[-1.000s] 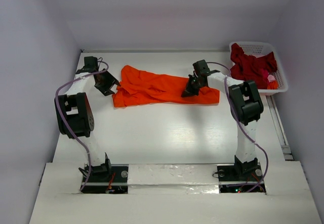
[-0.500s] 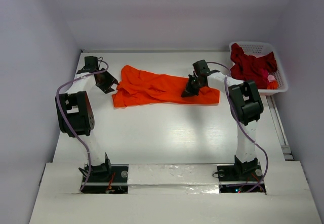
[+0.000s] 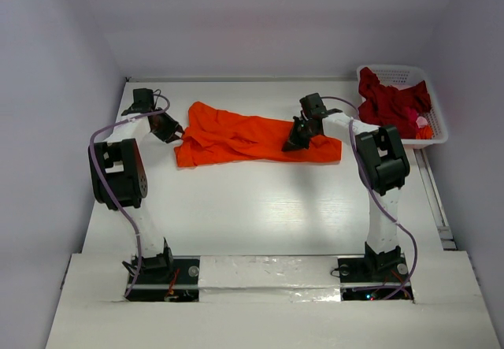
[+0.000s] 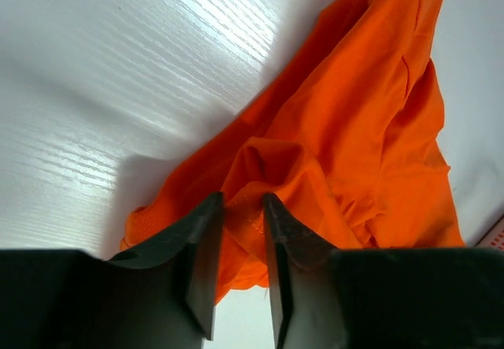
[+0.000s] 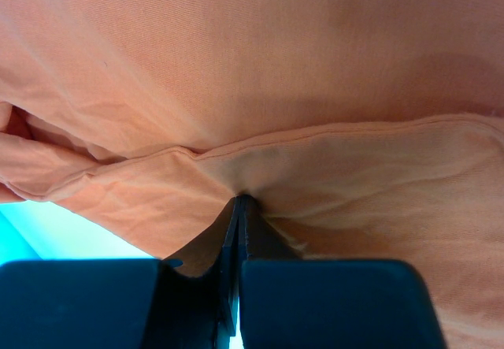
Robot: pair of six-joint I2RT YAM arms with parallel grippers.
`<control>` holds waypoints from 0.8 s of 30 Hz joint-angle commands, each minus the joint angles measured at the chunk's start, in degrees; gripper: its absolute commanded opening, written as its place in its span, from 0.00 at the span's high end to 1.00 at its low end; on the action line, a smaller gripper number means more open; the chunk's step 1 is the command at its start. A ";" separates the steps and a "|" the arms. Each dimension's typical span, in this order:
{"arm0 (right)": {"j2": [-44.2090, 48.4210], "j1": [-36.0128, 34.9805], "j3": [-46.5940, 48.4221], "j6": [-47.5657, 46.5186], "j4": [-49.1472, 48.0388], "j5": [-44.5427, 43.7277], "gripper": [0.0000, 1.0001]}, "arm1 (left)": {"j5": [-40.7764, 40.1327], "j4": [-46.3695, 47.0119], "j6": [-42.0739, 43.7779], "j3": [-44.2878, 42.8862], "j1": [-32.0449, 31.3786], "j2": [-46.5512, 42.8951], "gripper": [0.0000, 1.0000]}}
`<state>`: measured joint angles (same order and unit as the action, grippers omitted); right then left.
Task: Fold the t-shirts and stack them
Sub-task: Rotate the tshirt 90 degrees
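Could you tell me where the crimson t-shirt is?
Top view: the dark crimson cloth t-shirt sits inside the white latticed plastic basket, far right corner.

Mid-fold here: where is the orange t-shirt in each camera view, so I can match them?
Top external: orange t-shirt across the far middle of the table, between the arms.
Left wrist: orange t-shirt centre and right, a fold showing between the fingers of the left pincer.
Right wrist: orange t-shirt fills nearly everything; right pincer shut on its hem.
Shared landmark: the white table beneath it.

A lab rig: plain white walls enclose a white table.
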<state>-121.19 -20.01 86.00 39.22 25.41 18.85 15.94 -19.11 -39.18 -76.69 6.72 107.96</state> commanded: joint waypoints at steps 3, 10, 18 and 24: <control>1.04 -1.00 1.01 -1.08 2.01 -0.83 1.00 | 0.14 1.10 -0.20 0.13 -0.22 0.23 0.79; 0.95 -1.00 1.01 -1.25 1.93 -0.83 1.00 | 0.14 1.01 -0.20 0.04 -0.22 0.76 0.78; 0.69 -1.00 1.02 -1.08 1.84 -0.66 1.00 | -0.12 -0.31 -0.72 -1.35 -0.22 1.02 1.00; 0.60 -1.00 0.93 -0.90 1.66 -0.57 1.00 | 0.05 -1.72 -0.90 -3.64 -0.22 0.06 1.00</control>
<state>-121.19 -20.01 86.00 39.20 25.41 18.87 16.05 -19.75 -39.75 -77.14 6.72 108.92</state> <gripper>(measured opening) 0.009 0.006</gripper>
